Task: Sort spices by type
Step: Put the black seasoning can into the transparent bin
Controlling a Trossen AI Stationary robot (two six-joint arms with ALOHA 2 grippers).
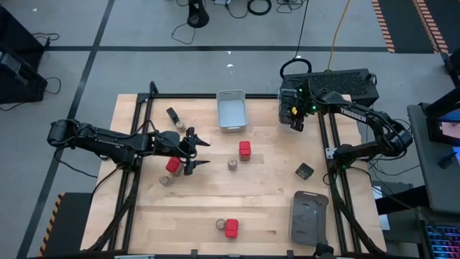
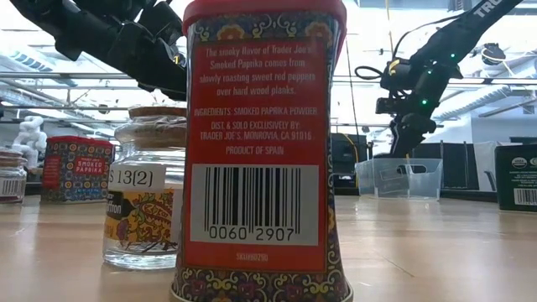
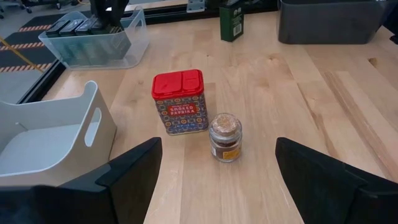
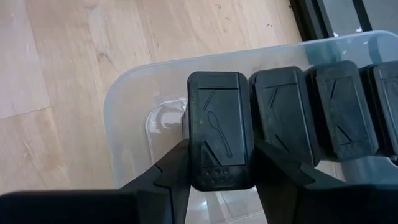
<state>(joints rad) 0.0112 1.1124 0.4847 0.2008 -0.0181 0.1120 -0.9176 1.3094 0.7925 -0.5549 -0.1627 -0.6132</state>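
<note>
Four views, high one first: left gripper point(image 1: 198, 152) hovering mid-table with fingers spread and empty, red tin point(image 1: 172, 165) just beside it; right gripper point(image 1: 296, 121) over clear bin point(image 1: 283, 115) at far right edge. Also loose on table point(image 1: 273, 208): red tins, small round jars, two dark tins point(image 1: 305, 170); grey bin point(image 1: 231, 109) looks empty, dark grey tray point(image 1: 309, 216) near front right. Low view: paprika tin point(image 2: 260, 143) filling frame, cork-topped glass jar point(image 2: 144, 197) just behind it. Left wrist view: paprika tin point(image 3: 178, 102) and small jar point(image 3: 224, 137) standing side by side ahead of open fingers point(image 3: 134, 165). Probably light and rigid; jar is glass, so gentle squeeze on round sides; tin best taken across flat faces. Right wrist view: fingers point(image 4: 168, 171) part open around black tin point(image 4: 221, 130) at its narrow sides, in clear bin point(image 4: 134, 93), first in a row of same black tins. Smooth hard shell, likely slippery.
</note>
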